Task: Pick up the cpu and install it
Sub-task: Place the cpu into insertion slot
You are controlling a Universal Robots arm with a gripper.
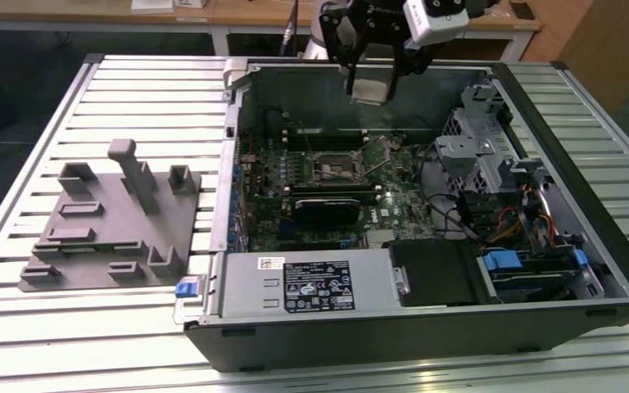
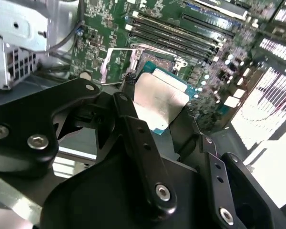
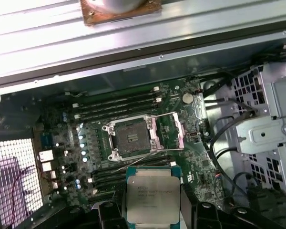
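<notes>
The cpu (image 1: 367,88) hangs in the air, clamped by two opposite edges between the fingers of the gripper (image 1: 375,78). Its silver top faces up.

In the exterior view, with the socket (image 1: 331,168) as the centre of the dial, the chip sits at about one o'clock. It is well above the motherboard and close to the case's far wall. The socket lies uncovered, with bare board around it. A black block (image 1: 331,211) lies just beside it at six o'clock. The drive cage (image 1: 478,139) stands at three o'clock, toward the exterior view's right. From the case, the grey fixture tray (image 1: 112,221) rests at nine o'clock on the slatted table (image 1: 74,327), well apart from the arm. The power supply (image 1: 304,282) closes off the case's near side.

The first wrist view adds detail. The cpu (image 3: 152,198) shows its printed lid and thin green rim, flanked by the black fingers (image 3: 109,210). Beyond it, the socket (image 3: 132,138) has its metal frame swung open and its contact field exposed. Memory slots (image 3: 119,102) run along two opposite sides of the socket, and dark cables (image 3: 224,124) loop between board and cage.

The second wrist view looks from behind the gripper (image 2: 162,119). It shows the linkage bars and the cpu (image 2: 159,102) glaring bright, with the socket's frame (image 2: 107,62) beyond it.
</notes>
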